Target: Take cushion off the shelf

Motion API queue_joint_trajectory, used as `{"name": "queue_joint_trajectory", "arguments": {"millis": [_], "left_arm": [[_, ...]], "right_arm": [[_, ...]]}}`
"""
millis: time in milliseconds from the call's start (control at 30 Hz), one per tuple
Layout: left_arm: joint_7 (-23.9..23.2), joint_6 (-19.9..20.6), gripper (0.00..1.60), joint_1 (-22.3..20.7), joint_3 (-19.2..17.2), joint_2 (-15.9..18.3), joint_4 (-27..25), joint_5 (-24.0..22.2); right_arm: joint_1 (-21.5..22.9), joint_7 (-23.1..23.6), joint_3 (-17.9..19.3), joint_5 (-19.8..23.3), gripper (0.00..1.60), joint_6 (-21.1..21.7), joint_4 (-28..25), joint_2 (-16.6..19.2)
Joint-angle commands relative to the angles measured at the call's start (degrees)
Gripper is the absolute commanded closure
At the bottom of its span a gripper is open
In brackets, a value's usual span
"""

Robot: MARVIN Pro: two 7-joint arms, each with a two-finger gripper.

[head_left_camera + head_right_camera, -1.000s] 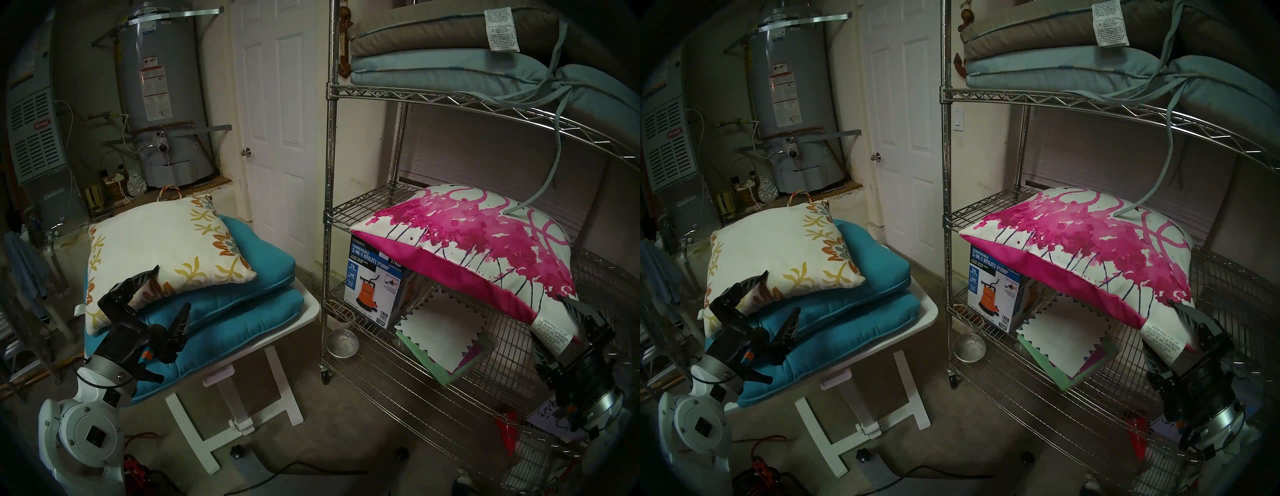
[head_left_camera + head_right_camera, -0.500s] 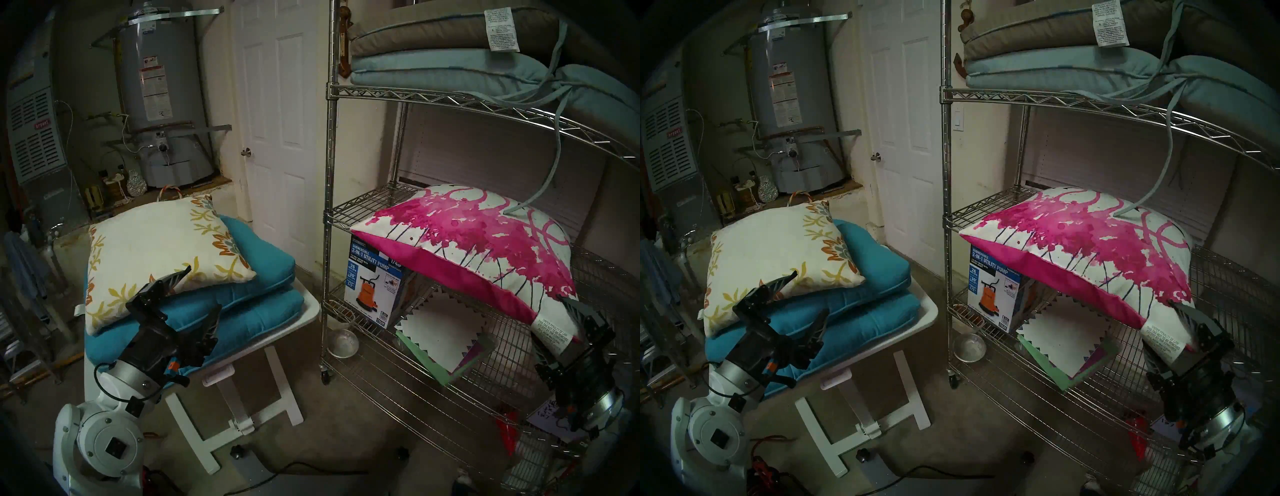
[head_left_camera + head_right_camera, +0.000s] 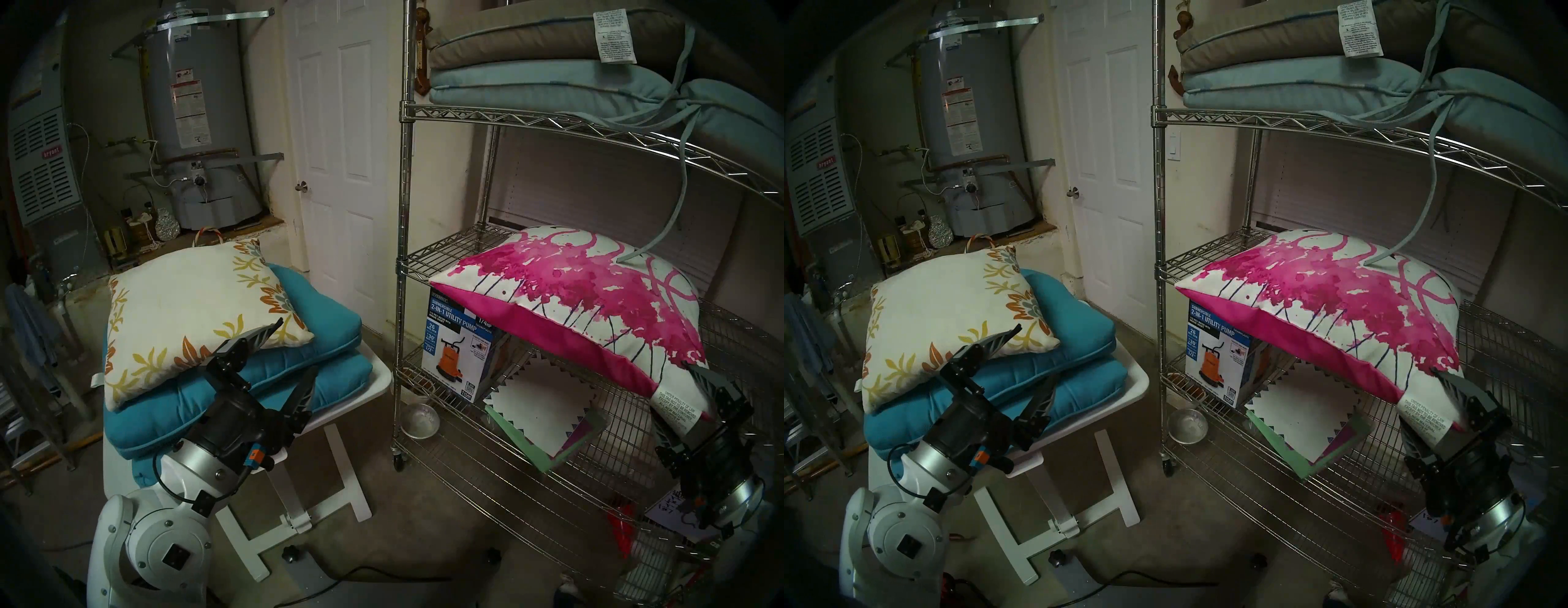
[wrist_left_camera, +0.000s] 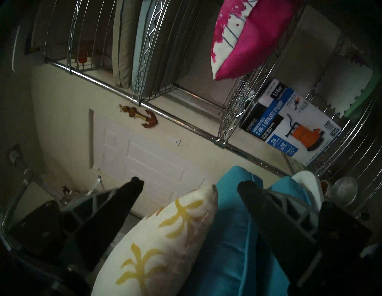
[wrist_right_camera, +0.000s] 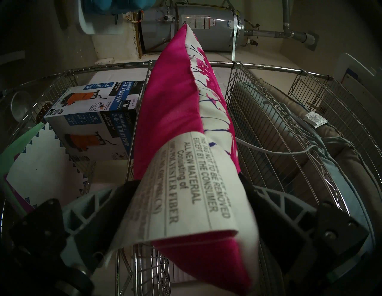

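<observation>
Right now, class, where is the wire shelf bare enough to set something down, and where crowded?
Bare: middle tier grid left of the pink cushion. Crowded: top tier, filled by stacked cushions; white table likewise.

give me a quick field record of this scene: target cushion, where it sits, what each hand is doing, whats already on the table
target: pink splatter cushion
location: middle tier of the wire shelf, near corner overhanging the front edge
right hand: fingers either side of the cushion's tagged corner, set wide; grip not confirmed
left hand: open, empty, in front of the cushions on the table
white table: floral cushion on top of two teal cushions
upper tier: tan cushion stacked on a light blue cushion
lower tier: utility pump box
</observation>
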Motion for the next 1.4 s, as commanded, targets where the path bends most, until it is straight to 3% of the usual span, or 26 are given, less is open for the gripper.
{"name": "queue_joint_trajectory", "arguments": {"millis": [0, 300, 367, 433, 467, 667, 833, 867, 967, 1367], "left_arm": [[0.77, 2.53, 0.0, -6.55, 3.77, -1.24, -1.53, 4.68], [-2.14, 9.68, 0.0, -11.68, 5.4, -2.23, -1.53, 11.74], [-3.3, 11.06, 0.0, -12.48, 5.62, -2.07, -1.53, 13.09], [-7.19, 13.35, 0.0, -15.91, 6.35, -1.43, -1.53, 15.61], [-7.25, 13.62, 0.0, -14.93, 6.48, -1.26, -1.53, 16.4], [-9.52, 12.84, 0.0, -19.87, 8.17, 0.44, 0.21, 20.46], [-8.7, 11.48, 0.0, -21.38, 9.12, 0.96, 2.06, 22.32], [-9.47, 11.44, 0.0, -23.55, 9.56, 1.2, 3.26, 22.73], [-8.27, 10.32, 0.0, -23.61, 9.87, 1.04, 4.39, 23.6], [-4.36, 5.73, 0.0, -31.46, 11.21, 0.26, 14.16, 25.71]], "right_arm": [[0.1, -0.07, 0.07, -0.07, 0.0, -0.05, -0.73, 0.06], [0.17, 0.05, 0.11, -0.11, 0.0, -0.12, -0.81, -0.08], [0.19, 0.08, 0.11, -0.12, 0.0, -0.14, -0.82, -0.12], [0.22, 0.13, 0.13, -0.14, 0.0, -0.16, -0.86, -0.18], [0.23, 0.15, 0.13, -0.15, 0.0, -0.17, -0.86, -0.19], [0.31, 0.24, 0.15, -0.17, 0.0, -0.22, -0.89, -0.29], [0.36, 0.29, 0.17, -0.18, 0.0, -0.27, -0.9, -0.35], [0.37, 0.31, 0.17, -0.18, 0.0, -0.28, -0.9, -0.36], [0.41, 0.35, 0.18, -0.19, 0.0, -0.32, -0.89, -0.4], [0.59, 0.5, 0.23, -0.19, 0.0, -0.49, -0.84, -0.53]]}}
